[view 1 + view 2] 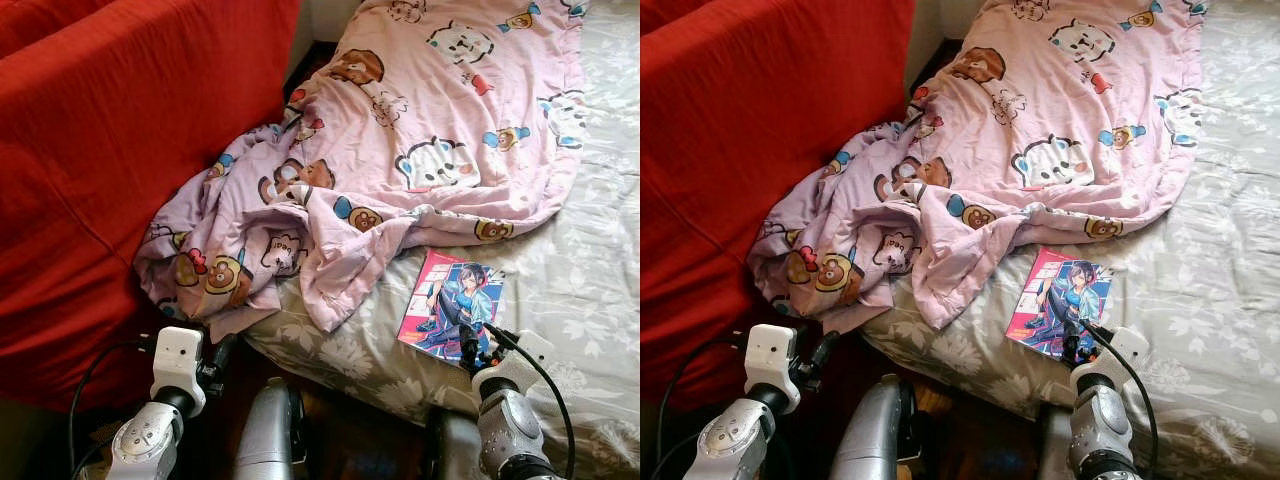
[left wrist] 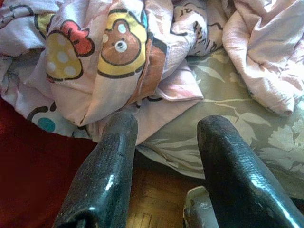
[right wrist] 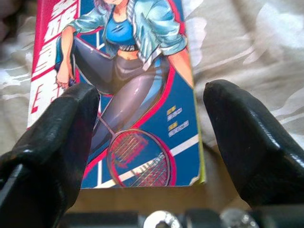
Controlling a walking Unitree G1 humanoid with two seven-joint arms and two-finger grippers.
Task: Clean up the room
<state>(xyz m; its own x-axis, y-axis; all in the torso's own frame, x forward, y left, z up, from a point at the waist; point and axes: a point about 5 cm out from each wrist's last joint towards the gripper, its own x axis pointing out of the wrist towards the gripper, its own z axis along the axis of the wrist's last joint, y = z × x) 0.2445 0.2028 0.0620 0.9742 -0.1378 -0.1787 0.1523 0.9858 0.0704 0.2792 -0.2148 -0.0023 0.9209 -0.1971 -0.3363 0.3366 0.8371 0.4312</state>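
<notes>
Right hand (image 3: 152, 142) is spread open right over the near edge of the comic book (image 1: 452, 303) lying flat on the bed (image 1: 590, 290), left hand (image 2: 161, 156) open by the blanket (image 1: 400, 130), so those fingers could easily just shove the book instead of pinching it.

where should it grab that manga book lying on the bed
Take the manga book by its near short edge, coming from the foot of the bed. It lies flat near the mattress edge, and the right hand is open with a finger on each side of the book's long right edge.
</notes>
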